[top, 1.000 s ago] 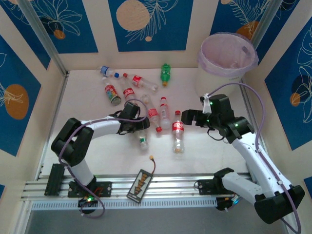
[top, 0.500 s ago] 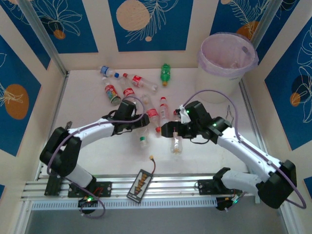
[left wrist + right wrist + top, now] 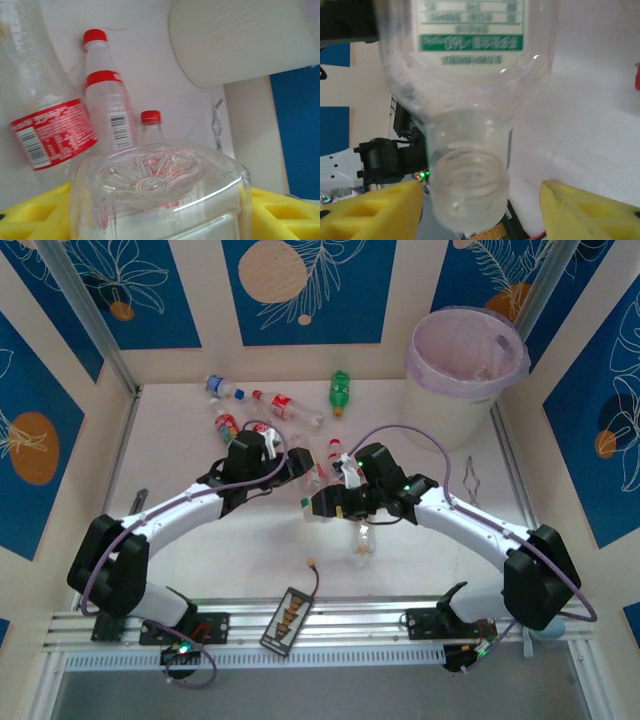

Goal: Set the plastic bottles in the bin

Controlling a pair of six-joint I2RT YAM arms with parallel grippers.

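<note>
Step in hand: judging from the claw around a bottle neck, the right arm is taking over a bottle from the left gripper in the air; the carry to the bin is not yet done.
Left gripper [image 3: 292, 470]: it is clamping a clear bottle [image 3: 155, 190] at its moulded base, the wall bulging squarish between the yellow fingers [image 3: 30, 222].
Right gripper [image 3: 482, 212]: it is standing open astride the neck of that same capless bottle [image 3: 467, 65] with a green label. One finger [image 3: 375, 212] is sitting just beside the neck, the other standing apart from it.
Bin [image 3: 450, 405]: it is standing at the far right corner of the table [image 3: 250, 550], well apart from both claws.
Loose bottles [image 3: 280, 405]: they are lying along the far side with a green bottle [image 3: 340, 390]; another bottle [image 3: 362, 540] is lying near the right claw.
Doing it well: centre the neck between the fingers before squeezing. Its threads and collar probably offer a stiffer hold than the thin body.
Risk: the arms are working close together, so the handover probably needs staggering. A light empty bottle may be pushed askew if one finger touches first.
</note>
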